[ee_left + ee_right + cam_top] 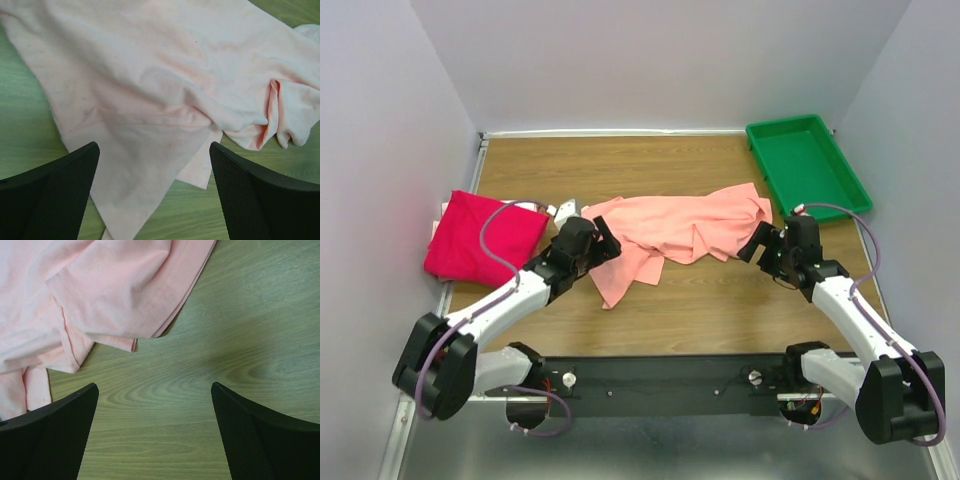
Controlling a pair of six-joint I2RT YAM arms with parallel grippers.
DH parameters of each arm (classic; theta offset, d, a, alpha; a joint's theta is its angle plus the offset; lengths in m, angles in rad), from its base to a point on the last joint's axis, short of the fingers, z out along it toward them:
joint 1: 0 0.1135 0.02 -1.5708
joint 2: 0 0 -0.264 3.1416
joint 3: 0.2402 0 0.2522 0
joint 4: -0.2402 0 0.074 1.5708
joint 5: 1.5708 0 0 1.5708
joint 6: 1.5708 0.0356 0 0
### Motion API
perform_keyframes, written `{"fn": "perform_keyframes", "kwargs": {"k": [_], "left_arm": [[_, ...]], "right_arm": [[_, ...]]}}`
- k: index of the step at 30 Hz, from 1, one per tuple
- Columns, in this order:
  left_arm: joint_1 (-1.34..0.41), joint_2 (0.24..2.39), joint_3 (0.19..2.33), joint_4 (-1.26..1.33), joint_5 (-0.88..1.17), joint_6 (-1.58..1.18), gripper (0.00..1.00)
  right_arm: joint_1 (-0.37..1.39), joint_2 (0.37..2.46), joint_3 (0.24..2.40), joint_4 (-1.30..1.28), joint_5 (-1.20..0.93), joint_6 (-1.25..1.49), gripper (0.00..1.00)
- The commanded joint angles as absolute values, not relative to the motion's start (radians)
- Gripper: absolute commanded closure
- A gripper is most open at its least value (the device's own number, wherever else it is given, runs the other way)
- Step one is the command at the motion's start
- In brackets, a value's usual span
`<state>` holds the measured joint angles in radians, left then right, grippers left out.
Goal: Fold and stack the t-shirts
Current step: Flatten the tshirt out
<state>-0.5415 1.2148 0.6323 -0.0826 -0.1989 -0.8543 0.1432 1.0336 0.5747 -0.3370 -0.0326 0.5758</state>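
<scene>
The salmon pink t-shirt (680, 228) lies crumpled and spread across the middle of the wooden table. The magenta-red t-shirt (480, 238) lies folded at the left edge. My left gripper (604, 240) is open over the pink shirt's left end; in the left wrist view the cloth (150, 90) fills the space ahead of the wide-apart fingers, nothing held. My right gripper (760, 246) is open just right of the shirt's right end; in the right wrist view a hemmed edge (120, 295) lies ahead at upper left and bare wood sits between the fingers.
A green plastic tray (807, 165) stands at the back right corner. The small white object (563, 210) between the two shirts is the camera on my left wrist. Grey walls close in the table on three sides.
</scene>
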Motion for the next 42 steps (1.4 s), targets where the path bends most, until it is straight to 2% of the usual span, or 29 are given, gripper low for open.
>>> {"fn": "perform_keyframes", "kwargs": {"k": [1, 6, 13, 14, 15, 17, 18, 19, 21, 22, 31, 34, 40, 42], "left_arm": [[-0.598, 1.129, 0.539, -0.224, -0.262, -0.946, 0.02], [-0.76, 1.1, 0.477, -0.254, -0.23, -1.104, 0.02], [-0.833, 1.212, 0.518, -0.337, -0.296, -1.19, 0.02], [-0.842, 1.245, 0.54, -0.342, -0.308, -1.19, 0.04], [-0.847, 1.262, 0.549, -0.35, -0.311, -1.189, 0.09], [-0.851, 1.305, 0.578, -0.359, -0.321, -1.167, 0.28], [-0.853, 1.318, 0.59, -0.36, -0.321, -1.16, 0.43], [-0.856, 1.325, 0.591, -0.365, -0.322, -1.16, 0.43], [-0.87, 1.332, 0.595, -0.367, -0.333, -1.157, 0.68], [-0.874, 1.33, 0.595, -0.362, -0.336, -1.154, 1.0], [-0.874, 1.243, 0.621, -0.391, -0.451, -1.127, 1.0], [-0.873, 1.207, 0.64, -0.406, -0.502, -1.126, 1.0], [-0.867, 1.128, 0.623, -0.356, -0.522, -1.094, 1.0], [-0.865, 1.106, 0.614, -0.348, -0.522, -1.082, 1.0]], "right_arm": [[0.146, 1.009, 0.56, -0.327, -0.051, 0.571, 0.0], [0.146, 1.012, 0.56, -0.327, -0.063, 0.571, 0.0], [0.147, 1.014, 0.56, -0.327, -0.069, 0.568, 0.0], [0.146, 1.017, 0.56, -0.327, -0.069, 0.568, 0.0], [0.146, 1.019, 0.558, -0.325, -0.068, 0.568, 0.0], [0.147, 1.02, 0.56, -0.327, -0.064, 0.566, 0.0], [0.147, 1.022, 0.56, -0.327, -0.066, 0.566, 0.0], [0.146, 1.022, 0.56, -0.327, -0.066, 0.566, 0.0], [0.146, 1.022, 0.56, -0.325, -0.061, 0.566, 0.0], [0.146, 1.028, 0.558, -0.325, -0.057, 0.571, 0.0], [0.167, 1.043, 0.543, -0.259, -0.172, 0.532, 0.0], [0.241, 1.078, 0.57, -0.255, -0.114, 0.554, 0.0], [0.365, 1.268, 0.643, -0.241, 0.032, 0.587, 0.08], [0.387, 1.328, 0.681, -0.241, 0.087, 0.594, 0.17]]}}
